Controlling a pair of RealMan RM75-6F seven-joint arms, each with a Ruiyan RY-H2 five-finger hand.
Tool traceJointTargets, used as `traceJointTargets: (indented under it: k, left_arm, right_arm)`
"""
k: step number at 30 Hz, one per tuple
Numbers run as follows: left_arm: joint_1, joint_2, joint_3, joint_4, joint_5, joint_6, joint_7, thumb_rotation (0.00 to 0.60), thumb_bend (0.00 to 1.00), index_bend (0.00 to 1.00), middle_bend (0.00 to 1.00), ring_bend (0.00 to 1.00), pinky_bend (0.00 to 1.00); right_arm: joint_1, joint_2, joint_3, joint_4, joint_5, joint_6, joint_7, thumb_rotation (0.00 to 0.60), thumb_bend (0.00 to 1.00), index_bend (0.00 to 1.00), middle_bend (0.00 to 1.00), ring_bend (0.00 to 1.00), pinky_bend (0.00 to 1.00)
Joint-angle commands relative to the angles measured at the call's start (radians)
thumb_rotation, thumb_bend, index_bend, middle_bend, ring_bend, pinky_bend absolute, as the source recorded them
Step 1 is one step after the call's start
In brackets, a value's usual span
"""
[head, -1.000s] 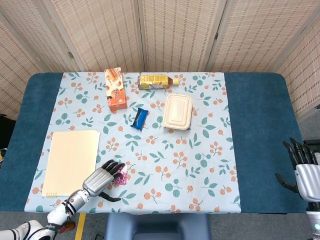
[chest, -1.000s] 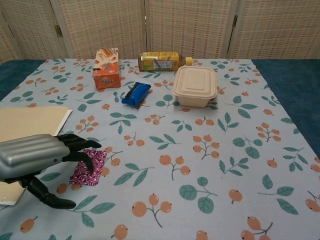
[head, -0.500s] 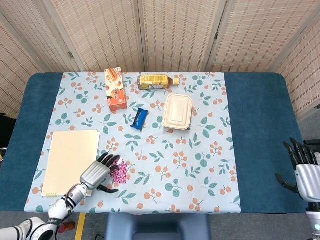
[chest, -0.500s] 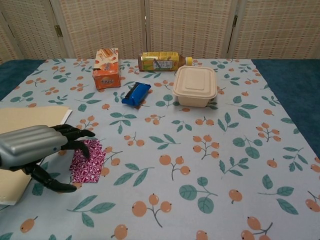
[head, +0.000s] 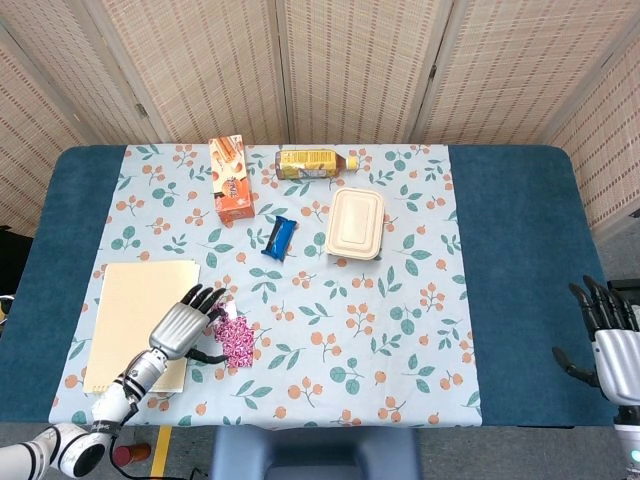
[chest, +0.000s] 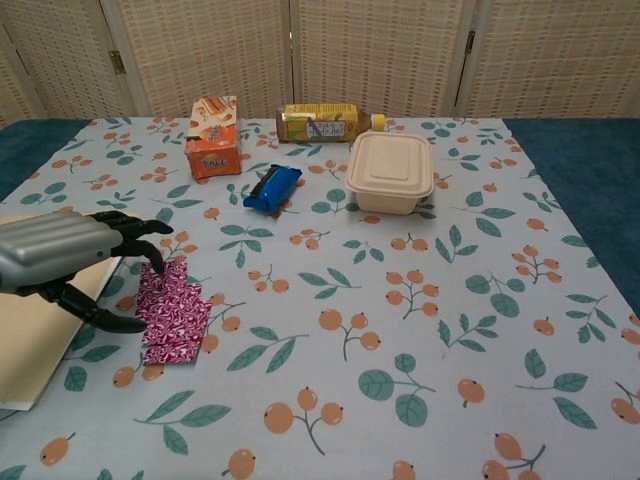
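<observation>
Since the earlier frame the left hand (chest: 70, 262) has drawn back toward nine o'clock, partly over the cream folder (head: 135, 315). Its fingers are spread, holding nothing, fingertips beside the pink patterned cards (chest: 172, 311), which lie flat on the bench (head: 510, 250). The right hand (head: 610, 340) hangs open off the three o'clock edge, apparently idle.

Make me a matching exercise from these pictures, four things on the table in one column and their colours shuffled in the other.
Things:
1. carton
2. lidded box
3. packet
4. cards

Colours:
A. blue
B. magenta and white
C. orange
D. beige

Pairs: 1-C, 2-D, 3-A, 4-B
</observation>
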Motion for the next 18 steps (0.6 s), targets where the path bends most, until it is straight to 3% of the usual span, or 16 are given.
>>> traceJointTargets:
  k: [1,6,18]
  left_arm:
    - [0.012,0.020,0.022,-0.029,0.031,0.024,-0.009,0.235,0.15,0.27,0.00,0.00,0.00]
    - [0.029,0.036,0.060,-0.068,0.063,0.039,0.011,0.236,0.15,0.28,0.00,0.00,0.00]
    - [0.036,0.017,0.079,-0.068,0.061,0.021,0.032,0.235,0.15,0.28,0.00,0.00,0.00]
  right_arm:
    - [0.000,-0.001,-0.001,0.002,-0.001,-0.001,0.001,0.600,0.28,0.00,0.00,0.00,0.00]
    - [0.001,-0.003,-0.001,0.006,-0.002,-0.003,0.004,0.600,0.28,0.00,0.00,0.00,0.00]
    - [-0.003,-0.007,-0.002,0.016,0.002,-0.003,0.015,0.600,0.28,0.00,0.00,0.00,0.00]
